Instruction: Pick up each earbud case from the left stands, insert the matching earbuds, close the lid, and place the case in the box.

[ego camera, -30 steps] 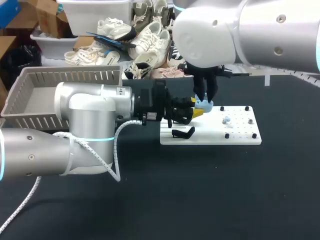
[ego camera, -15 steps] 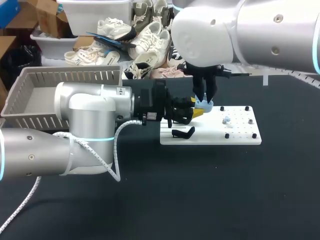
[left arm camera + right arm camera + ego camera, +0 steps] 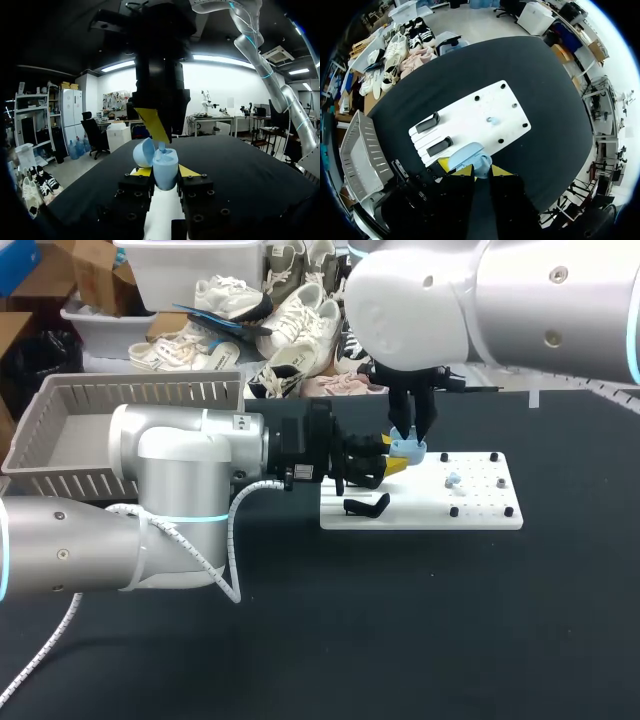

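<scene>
Pale blue earbud case (image 3: 165, 169), lid (image 3: 143, 152) tipped open, upright and pinched in the left hand (image 3: 161, 176) above the white board (image 3: 490, 512). One small earbud (image 3: 453, 480) lies on that board at the far end from two black stands (image 3: 427, 122). The grey slatted box (image 3: 60, 430) sits well apart.

The black table (image 3: 420, 630) carries 2 things directly. A white board (image 3: 490, 517) lies near its middle, and a grey slatted box (image 3: 150, 393) (open-topped) sits apart at its far left.

Pale blue for the earbud case (image 3: 165, 161) and the lone earbud (image 3: 453, 480); white, black-pegged board (image 3: 480, 512) with black stands (image 3: 368, 506); black desk (image 3: 450, 620); grey slatted box (image 3: 60, 435); yellow tips on the left end effector (image 3: 165, 172).
</scene>
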`<control>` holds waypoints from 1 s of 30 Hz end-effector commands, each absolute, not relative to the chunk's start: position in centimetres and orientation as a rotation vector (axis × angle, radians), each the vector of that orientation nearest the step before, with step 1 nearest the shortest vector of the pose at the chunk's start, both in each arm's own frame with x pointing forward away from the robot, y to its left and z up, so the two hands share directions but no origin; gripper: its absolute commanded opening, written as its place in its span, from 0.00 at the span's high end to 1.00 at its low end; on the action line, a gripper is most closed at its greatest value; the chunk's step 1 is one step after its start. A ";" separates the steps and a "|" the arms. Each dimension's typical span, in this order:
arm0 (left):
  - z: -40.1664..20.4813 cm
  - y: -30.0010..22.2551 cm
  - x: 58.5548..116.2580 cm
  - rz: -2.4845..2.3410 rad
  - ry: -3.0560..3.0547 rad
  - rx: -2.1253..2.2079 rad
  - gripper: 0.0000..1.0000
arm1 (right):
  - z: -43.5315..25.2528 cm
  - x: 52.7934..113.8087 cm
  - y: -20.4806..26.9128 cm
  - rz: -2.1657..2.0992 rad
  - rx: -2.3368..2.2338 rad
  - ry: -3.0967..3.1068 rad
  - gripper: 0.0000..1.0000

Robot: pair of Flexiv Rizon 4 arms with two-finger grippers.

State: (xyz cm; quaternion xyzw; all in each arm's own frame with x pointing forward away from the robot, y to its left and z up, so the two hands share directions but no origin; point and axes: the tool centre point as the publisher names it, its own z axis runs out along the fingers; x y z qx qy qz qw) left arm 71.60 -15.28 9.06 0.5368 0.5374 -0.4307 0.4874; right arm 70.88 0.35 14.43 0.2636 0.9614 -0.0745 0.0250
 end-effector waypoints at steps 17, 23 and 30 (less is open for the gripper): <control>9.0 -15.3 71.5 -1.043 1.307 1.301 1.00 | 14.3 70.5 -0.4 -0.223 0.849 2.968 1.00; 9.0 -15.3 71.5 -1.043 1.307 1.301 1.00 | 14.1 70.4 -0.3 -0.218 0.848 2.975 1.00; 9.0 -15.3 71.5 -1.043 1.307 1.301 1.00 | 14.1 70.5 -0.1 -0.213 0.839 2.981 1.00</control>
